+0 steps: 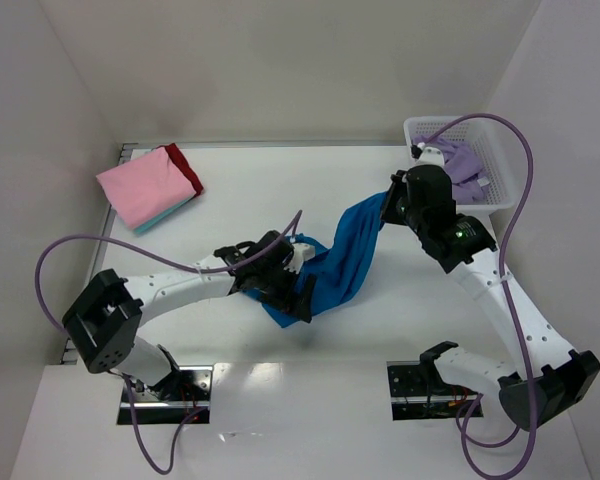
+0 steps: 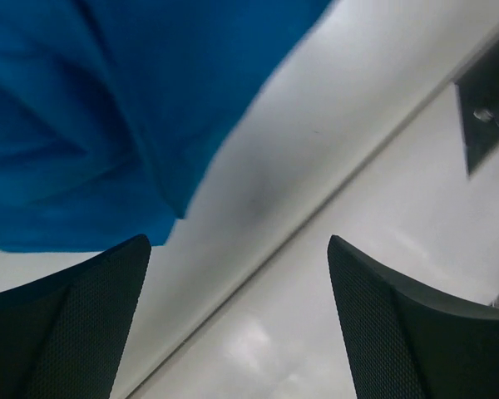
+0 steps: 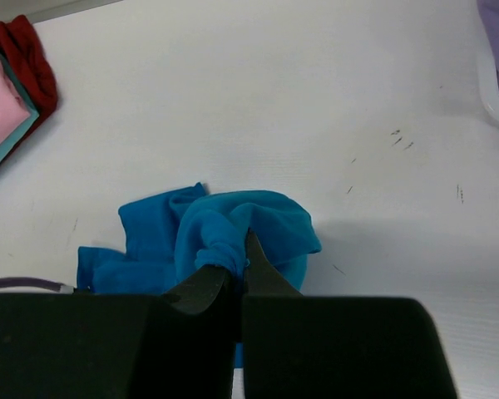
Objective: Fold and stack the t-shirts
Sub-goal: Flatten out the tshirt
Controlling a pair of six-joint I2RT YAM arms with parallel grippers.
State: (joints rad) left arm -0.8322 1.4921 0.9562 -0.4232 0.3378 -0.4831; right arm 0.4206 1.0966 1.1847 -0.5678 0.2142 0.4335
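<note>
Fold-and-stack task, spreading stage. The blue t-shirt (image 1: 345, 255) hangs as a bunched, slanting band over the middle of the table (image 1: 280, 180). Its upper end is raised and its lower end is heaped on the surface. The right gripper (image 3: 233, 256) is closed tight on a pinched ridge of the blue cloth and carries that upper end. The left gripper (image 2: 237, 241) stands wide open just beside the lower heap, with nothing between its fingers (image 2: 91, 316); only bare tabletop shows there, and the cloth's edge lies above and to one side. At the far left corner sits the finished stack: a folded pink t-shirt (image 1: 145, 185) on top, a teal garment (image 1: 165, 218) beneath it and a red t-shirt (image 1: 185, 165) at the back. A lavender t-shirt (image 1: 465, 160) waits in the white mesh basket (image 1: 500, 200) at the far right. By these views the blue shirt is not yet laid flat. The next move probably calls for the open claw to find a free edge or corner of the lower heap and close on it, so the two arms can draw the cloth out before folding.
</note>
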